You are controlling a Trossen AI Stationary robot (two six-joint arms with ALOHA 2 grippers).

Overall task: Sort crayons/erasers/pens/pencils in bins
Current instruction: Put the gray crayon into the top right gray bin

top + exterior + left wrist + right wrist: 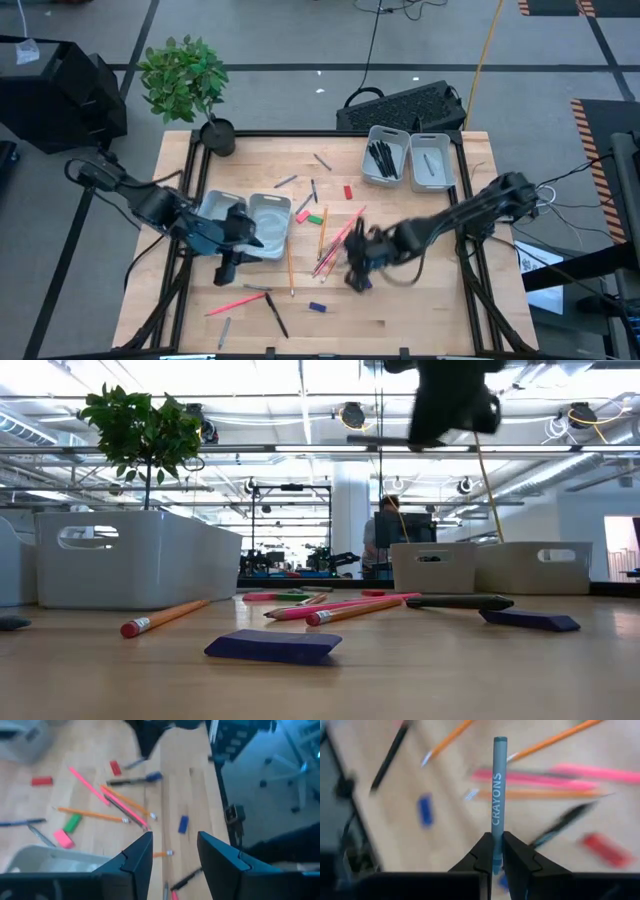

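Gripping a grey-blue crayon point(499, 795) printed "CRAYONS", the right gripper point(495, 851) is hanging above the middle of the counter point(420, 300); its fingers point(480, 856) are clenched on the crayon's lower end, and the stick is pointing straight out past them. Below it, orange and pink pencils point(322, 238), black pens point(274, 312) and small erasers point(317, 307) are lying scattered on the wood. The left gripper point(228, 262) is hovering at the near edge of the left pair of bins point(270, 222), its fingers point(137, 860) spread apart and grasping nothing. The far pair of bins point(430, 160) is sitting at the counter's back right, one bin holding black pens point(383, 157). A potted plant point(185, 80) is standing at the back left corner.
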